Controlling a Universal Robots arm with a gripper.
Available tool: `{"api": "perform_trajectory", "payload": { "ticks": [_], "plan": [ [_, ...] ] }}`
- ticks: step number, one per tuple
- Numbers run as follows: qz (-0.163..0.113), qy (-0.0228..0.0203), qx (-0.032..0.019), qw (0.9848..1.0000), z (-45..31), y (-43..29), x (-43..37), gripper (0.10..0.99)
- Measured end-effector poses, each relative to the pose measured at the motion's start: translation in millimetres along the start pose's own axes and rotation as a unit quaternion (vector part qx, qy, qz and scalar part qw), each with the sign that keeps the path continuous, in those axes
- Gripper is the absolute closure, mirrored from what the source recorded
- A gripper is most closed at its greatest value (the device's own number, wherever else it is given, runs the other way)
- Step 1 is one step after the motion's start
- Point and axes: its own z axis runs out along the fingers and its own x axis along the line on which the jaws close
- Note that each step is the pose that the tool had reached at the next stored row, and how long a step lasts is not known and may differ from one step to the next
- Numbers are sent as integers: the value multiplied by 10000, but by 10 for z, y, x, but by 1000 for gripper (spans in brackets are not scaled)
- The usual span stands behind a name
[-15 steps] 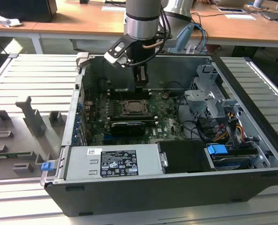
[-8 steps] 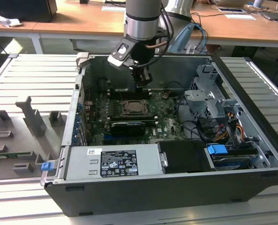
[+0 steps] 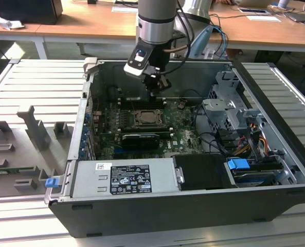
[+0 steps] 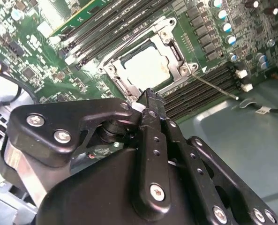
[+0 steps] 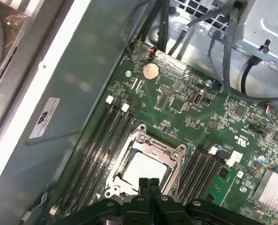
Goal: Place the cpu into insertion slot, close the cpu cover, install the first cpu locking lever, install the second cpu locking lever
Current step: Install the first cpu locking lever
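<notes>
the gripper (image 3: 155, 86) is hanging with its fingers pressed together, gripping nothing, just at twelve o'clock of the insertion slot (image 3: 136, 120) in the exterior view. the cpu (image 5: 146, 167) is sitting in that slot, its pale face showing through the cpu cover (image 4: 172, 47), which is lying flat.

— Where did the cpu (image 4: 146, 65) sit?
— Pale and square, flat inside the insertion slot (image 3: 148, 118).
— And the cpu cover (image 4: 172, 47)?
— A silvery frame, lying down flat over the slot, the chip's face showing through its window.
</notes>
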Motion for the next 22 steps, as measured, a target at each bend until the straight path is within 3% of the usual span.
{"api": "perform_trajectory", "payload": {
  "ticks": [5,17,19,22],
  "plan": [
    [-279,7,0,9996,0,1,0,980],
    [-860,20,0,9963,0,1,0,980],
    [-973,23,0,9953,0,1,0,980],
    [-1385,33,0,9904,1,1,0,980]
  ]
}}
